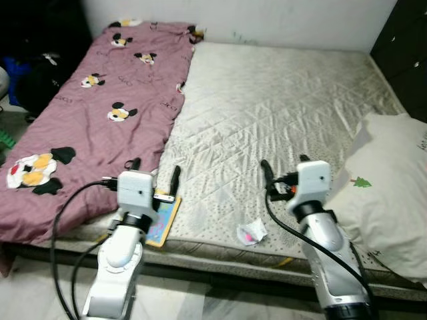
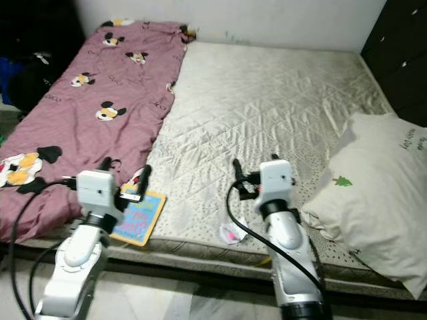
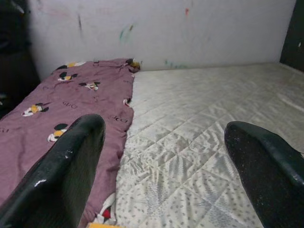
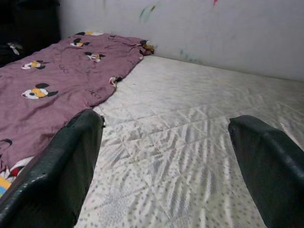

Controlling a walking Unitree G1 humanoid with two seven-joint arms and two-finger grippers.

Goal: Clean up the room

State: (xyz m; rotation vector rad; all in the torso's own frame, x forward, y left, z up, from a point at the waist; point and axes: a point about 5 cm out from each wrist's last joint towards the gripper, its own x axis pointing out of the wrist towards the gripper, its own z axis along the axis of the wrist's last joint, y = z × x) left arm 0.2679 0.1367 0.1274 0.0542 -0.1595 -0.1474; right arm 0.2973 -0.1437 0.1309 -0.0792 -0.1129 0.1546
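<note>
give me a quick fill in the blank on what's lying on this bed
1. The maroon blanket printed with cartoon mice covers the robot's ____ side of the mattress.
2. The white pillow bears a small green ____ print.
3. The colourful book lies at the mattress edge, just below the ____ gripper.

Missing words: left; tree; left

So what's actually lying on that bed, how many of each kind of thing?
Blanket, maroon with cartoon mice: 1
Pillow, white: 1
Book, colourful, at the mattress edge: 1
Crumpled wrapper, white and pink: 1
Total: 4
</note>
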